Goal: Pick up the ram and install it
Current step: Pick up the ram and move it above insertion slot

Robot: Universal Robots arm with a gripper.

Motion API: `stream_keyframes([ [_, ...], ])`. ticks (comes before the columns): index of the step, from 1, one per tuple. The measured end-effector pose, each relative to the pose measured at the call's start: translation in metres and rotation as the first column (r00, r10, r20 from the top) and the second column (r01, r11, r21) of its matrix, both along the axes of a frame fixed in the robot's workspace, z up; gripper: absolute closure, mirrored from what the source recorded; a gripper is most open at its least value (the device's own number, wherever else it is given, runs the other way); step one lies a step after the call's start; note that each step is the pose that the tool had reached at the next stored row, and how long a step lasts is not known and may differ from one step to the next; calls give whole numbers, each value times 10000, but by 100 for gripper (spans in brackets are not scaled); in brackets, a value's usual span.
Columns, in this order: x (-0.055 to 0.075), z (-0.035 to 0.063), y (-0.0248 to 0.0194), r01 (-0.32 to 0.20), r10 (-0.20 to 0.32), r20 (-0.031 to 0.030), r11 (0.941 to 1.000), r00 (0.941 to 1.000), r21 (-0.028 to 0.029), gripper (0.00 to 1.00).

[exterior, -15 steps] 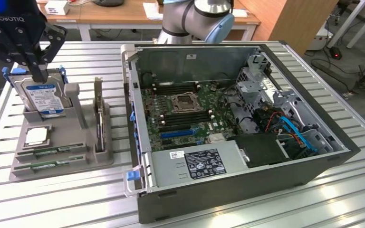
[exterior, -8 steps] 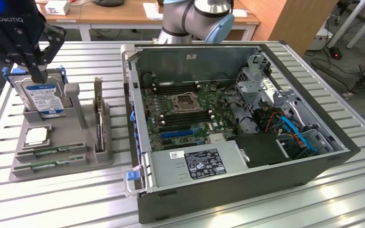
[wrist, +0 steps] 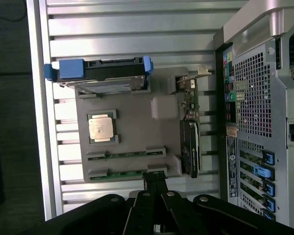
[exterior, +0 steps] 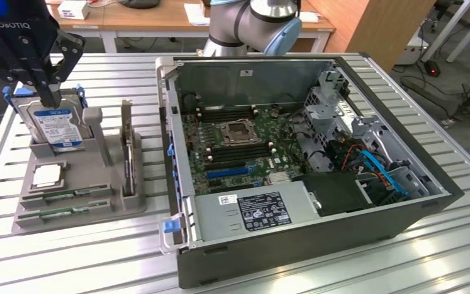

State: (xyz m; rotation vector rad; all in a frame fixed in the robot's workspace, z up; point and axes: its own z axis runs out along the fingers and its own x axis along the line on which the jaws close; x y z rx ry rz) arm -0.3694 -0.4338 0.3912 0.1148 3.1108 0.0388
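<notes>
Aluminium slatted table (exterior: 80,263) bears tray (exterior: 114,207) with the ram (exterior: 65,213); wooden desks (exterior: 137,21) behind.

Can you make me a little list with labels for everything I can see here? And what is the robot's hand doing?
gripper: shut, holding nothing, above the grey holder
ram sticks: two, lying flat in the holder's slots, not picked up
hard drive: standing upright in the holder
processor chip: lying flat in the holder
card: standing on its edge, on the holder's side nearest the computer
computer: side open, on the table beside the holder
</notes>
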Motion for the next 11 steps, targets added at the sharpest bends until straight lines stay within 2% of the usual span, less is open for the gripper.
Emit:
stream_keyframes([
  [11, 0, 0, 0, -99, 99, 0, 10000, 10000, 0, 91],
])
